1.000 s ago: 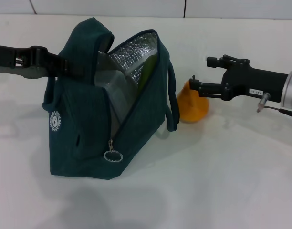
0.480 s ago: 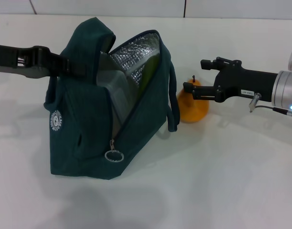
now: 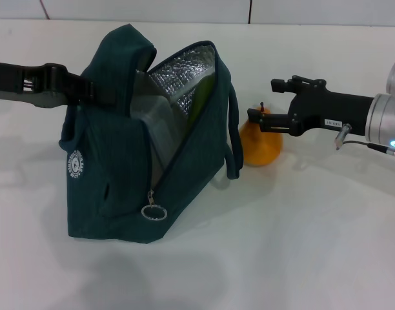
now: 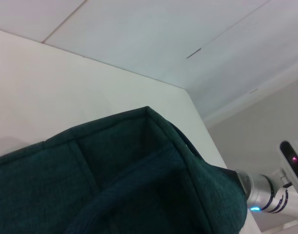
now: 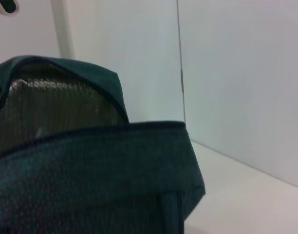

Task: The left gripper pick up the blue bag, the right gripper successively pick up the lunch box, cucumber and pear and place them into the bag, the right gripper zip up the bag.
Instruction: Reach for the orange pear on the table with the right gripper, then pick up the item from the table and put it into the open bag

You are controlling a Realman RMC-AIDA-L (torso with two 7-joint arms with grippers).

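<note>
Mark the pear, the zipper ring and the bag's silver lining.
pear [image 3: 262,147]: head view, on its orange body.
zipper ring [image 3: 153,212]: head view, on the metal loop.
silver lining [image 3: 179,72]: head view, on the foil inside the bag.

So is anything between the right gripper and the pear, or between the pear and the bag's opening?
Nothing visible blocks the right gripper; it is already at the top of the pear. Toward the bag, the near wall and a hanging strap stand beside the pear, so it would likely need lifting over them to the open top.

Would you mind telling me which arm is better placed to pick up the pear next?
The right. Its claw is at the pear, beside the bag, while the left claw is holding the bag's top edge, keeping it open.
</note>
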